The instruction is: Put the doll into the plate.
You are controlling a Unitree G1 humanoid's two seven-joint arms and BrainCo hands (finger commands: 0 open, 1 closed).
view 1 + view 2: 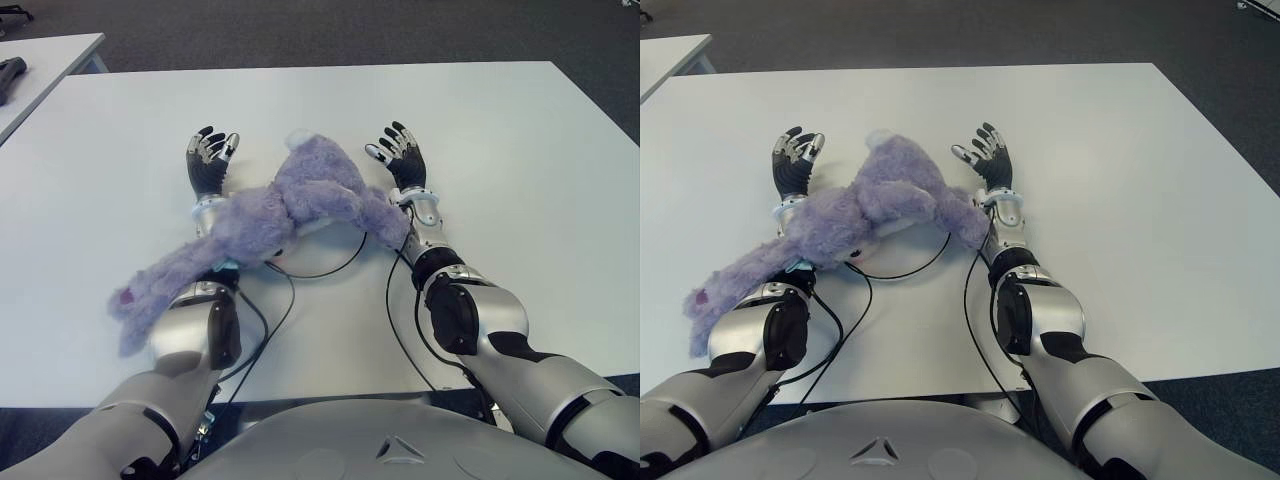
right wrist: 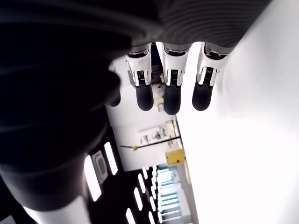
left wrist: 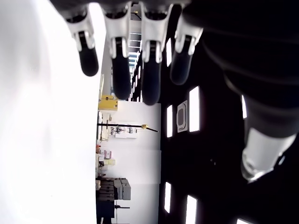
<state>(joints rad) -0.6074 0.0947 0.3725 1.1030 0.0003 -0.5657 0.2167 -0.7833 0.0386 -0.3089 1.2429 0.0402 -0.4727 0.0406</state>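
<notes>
Purple doll [image 1: 290, 205] draped across both forearms above the white bench [image 1: 520, 180]; left hand [image 1: 208, 160] and right hand [image 1: 400, 155] released, palms facing each other. No plate visible; locate it, keep forearms level.

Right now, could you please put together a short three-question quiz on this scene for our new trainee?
1. True or false: the left hand grasps the purple doll.
2. Across what does the doll lie? A) the robot's forearms B) a plate C) the floor
3. Fill in: the right hand shows open above the white ____.

Key: 1 false: both hands are open and hold nothing. 2 A; no plate is in view. 3 table.
</notes>
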